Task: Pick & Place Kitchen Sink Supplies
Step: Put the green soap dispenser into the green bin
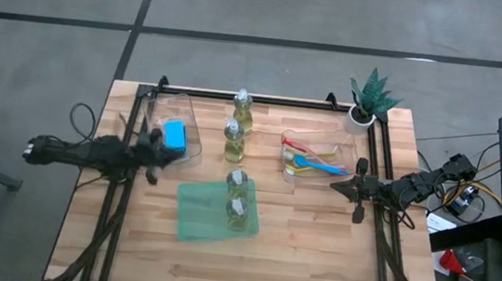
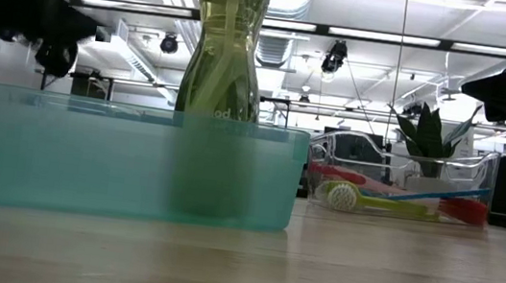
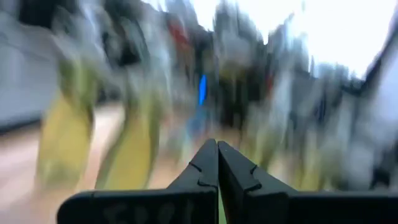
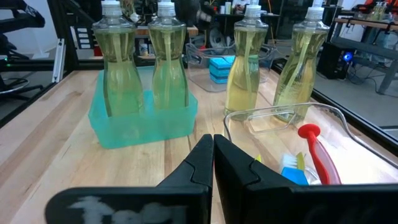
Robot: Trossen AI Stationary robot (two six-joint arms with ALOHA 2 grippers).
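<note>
Both pincers closed and empty; left gripper (image 1: 149,156) at centre left should open before reaching the sponges (image 1: 175,134); right gripper (image 1: 355,186) waits at centre right

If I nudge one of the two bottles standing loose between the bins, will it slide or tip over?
Probably tips. The loose bottles are tall and narrow with a pinched waist, so a push near the white cap would likely topple one. They look almost full, so fairly heavy for their size. The clear plastic seems smooth, possibly slippery; a low grip looks safer.
</note>
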